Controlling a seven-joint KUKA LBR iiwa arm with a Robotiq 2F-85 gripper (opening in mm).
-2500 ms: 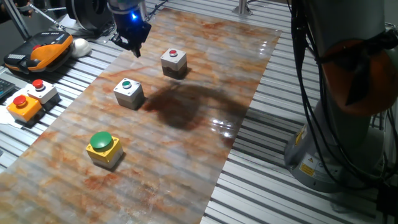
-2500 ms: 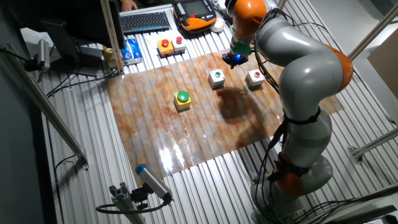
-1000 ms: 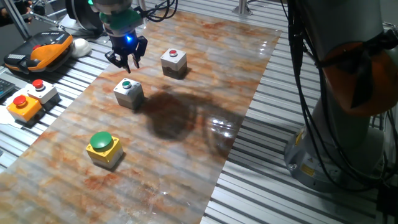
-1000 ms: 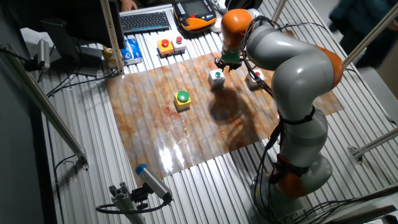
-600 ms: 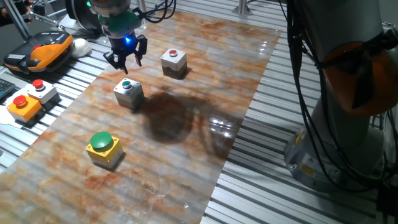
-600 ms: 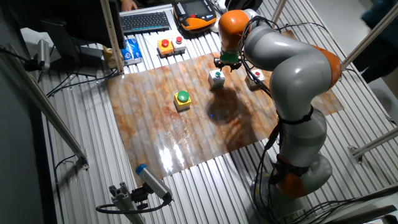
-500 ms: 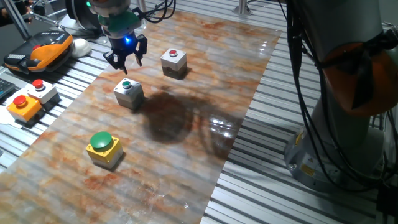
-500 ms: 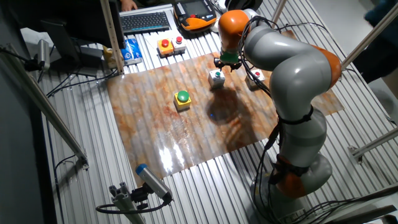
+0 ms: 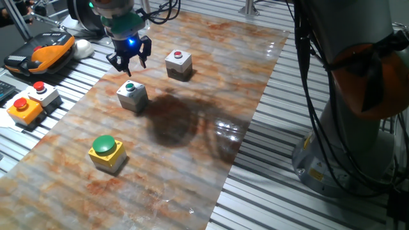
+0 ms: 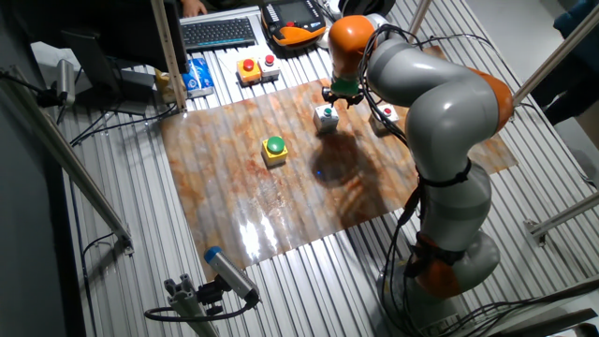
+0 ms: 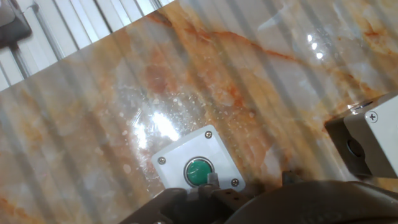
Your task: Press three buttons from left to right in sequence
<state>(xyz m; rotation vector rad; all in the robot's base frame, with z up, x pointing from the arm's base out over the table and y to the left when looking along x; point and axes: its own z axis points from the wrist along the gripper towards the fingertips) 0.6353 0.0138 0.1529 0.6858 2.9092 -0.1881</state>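
Three button boxes stand on the marbled mat [image 9: 211, 83]: a light grey box with a small red button [image 9: 178, 62], a light grey box with a small green button [image 9: 132, 94], and a yellow box with a large green dome [image 9: 106, 152]. My gripper [image 9: 130, 65] hangs just above and behind the green-button box, apart from it. In the hand view the fingertips [image 11: 210, 182] sit apart at the near edge of the green-button box [image 11: 200, 168]; the red-button box [image 11: 373, 146] is at the right edge. The other fixed view shows the gripper [image 10: 342, 96] beside the green-button box [image 10: 326, 115].
An orange box with a red button [image 9: 24, 108] and a grey box with a raised red button [image 9: 43, 92] sit off the mat at the left. A teach pendant [image 9: 45, 50] lies behind them. The robot base [image 9: 345, 147] stands at the right.
My gripper has moved down towards the green-button box. In the last half second nothing has visibly moved.
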